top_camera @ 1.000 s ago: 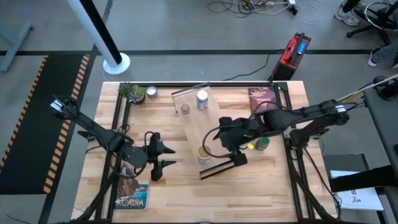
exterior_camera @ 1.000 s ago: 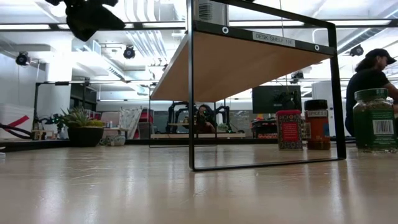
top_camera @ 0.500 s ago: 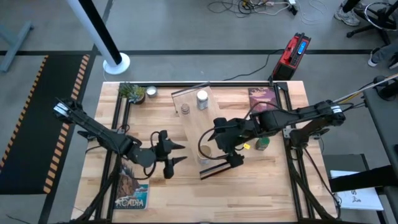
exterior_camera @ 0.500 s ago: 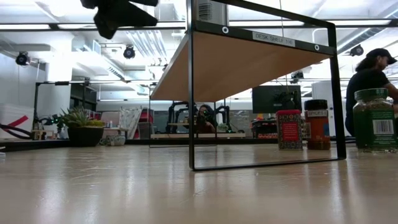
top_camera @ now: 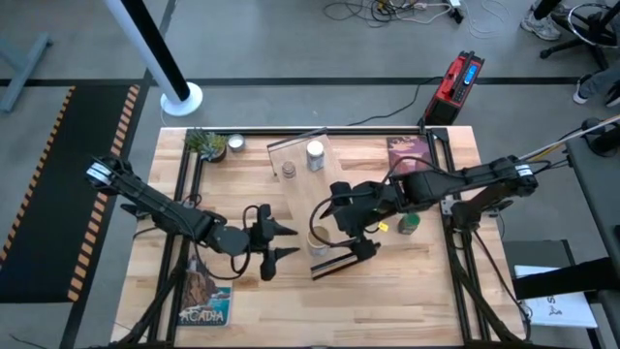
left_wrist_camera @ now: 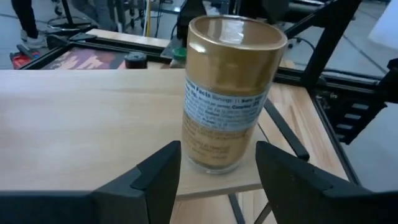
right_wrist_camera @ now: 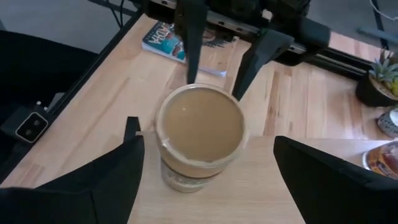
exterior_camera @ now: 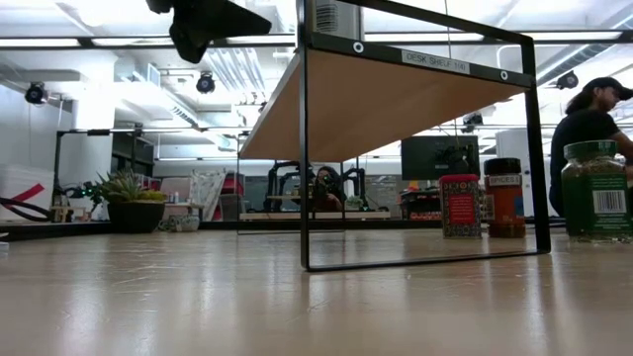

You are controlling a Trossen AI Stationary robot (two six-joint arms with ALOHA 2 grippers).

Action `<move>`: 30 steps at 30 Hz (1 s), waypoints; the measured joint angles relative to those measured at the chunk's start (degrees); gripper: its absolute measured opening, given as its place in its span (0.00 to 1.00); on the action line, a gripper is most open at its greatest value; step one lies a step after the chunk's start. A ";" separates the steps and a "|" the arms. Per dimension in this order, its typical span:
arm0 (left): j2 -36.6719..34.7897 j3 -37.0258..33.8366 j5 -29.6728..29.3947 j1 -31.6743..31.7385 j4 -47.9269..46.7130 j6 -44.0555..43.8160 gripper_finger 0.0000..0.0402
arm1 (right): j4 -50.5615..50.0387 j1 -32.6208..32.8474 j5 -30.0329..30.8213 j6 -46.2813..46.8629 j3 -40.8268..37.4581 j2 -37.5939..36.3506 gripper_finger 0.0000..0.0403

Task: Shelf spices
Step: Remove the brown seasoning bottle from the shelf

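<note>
The wide tan-lidded jar [top_camera: 318, 237] stands upright on the shelf [top_camera: 302, 199], close to the board's near end. It shows in the left wrist view [left_wrist_camera: 227, 93] and the right wrist view [right_wrist_camera: 200, 134]. My left gripper [top_camera: 289, 242] is open at the jar's left, its fingertips just short of it. My right gripper [top_camera: 335, 225] is wide open at the jar's right and above it, one finger on each side and apart from it. A white-capped jar [top_camera: 315, 153] and a small brown jar [top_camera: 288, 171] stand on the board's far half.
A green-lidded jar [exterior_camera: 594, 190], a black-lidded jar [exterior_camera: 504, 198] and a red tin [exterior_camera: 459, 206] stand on the table right of the shelf. The plant [top_camera: 205, 143] and silver dish [top_camera: 235, 145] are at the far left. Books lie at the near left [top_camera: 203, 296] and far right [top_camera: 407, 150].
My left gripper has moved toward the table's right edge, up to the tan-lidded jar, staying open. My right gripper has shifted slightly left over the jar. The jar has stayed where it was.
</note>
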 joint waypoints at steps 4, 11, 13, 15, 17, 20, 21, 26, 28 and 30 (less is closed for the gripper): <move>0.25 0.00 0.02 0.35 0.90 -0.06 0.50 | 1.68 -0.38 -1.19 0.36 0.00 0.55 0.83; 2.12 0.50 -0.04 1.53 1.02 -0.47 0.49 | 3.06 -0.65 -2.95 0.84 -0.02 3.63 0.83; 2.99 1.38 -0.04 1.62 0.84 0.18 0.48 | 3.73 -0.70 -2.95 0.43 -0.07 4.40 0.83; 4.00 2.94 -0.07 1.78 0.76 1.80 0.48 | 4.66 -0.72 -2.96 -0.23 -0.07 4.98 0.83; 4.86 4.47 -0.05 2.17 -0.23 3.16 0.48 | 5.47 -0.78 -3.07 -0.27 -0.07 5.36 0.83; 6.24 6.58 -0.16 2.96 -1.82 4.34 0.48 | 6.10 -1.12 -4.98 -0.10 -0.09 5.71 0.83; 6.55 7.12 -0.20 3.12 -2.11 4.65 0.48 | 6.70 -1.18 -5.60 0.19 -0.09 5.90 0.83; 7.80 9.05 -0.22 3.86 -3.23 5.36 0.46 | 6.71 -1.25 -5.94 1.72 -0.09 6.70 0.83; 8.04 9.39 -0.22 3.95 -3.62 5.36 0.46 | 5.89 -1.25 -5.96 2.12 -0.09 7.27 0.83; 7.91 9.42 -0.21 3.95 -4.55 5.29 0.46 | 5.71 -1.25 -5.93 2.28 -0.09 8.06 0.82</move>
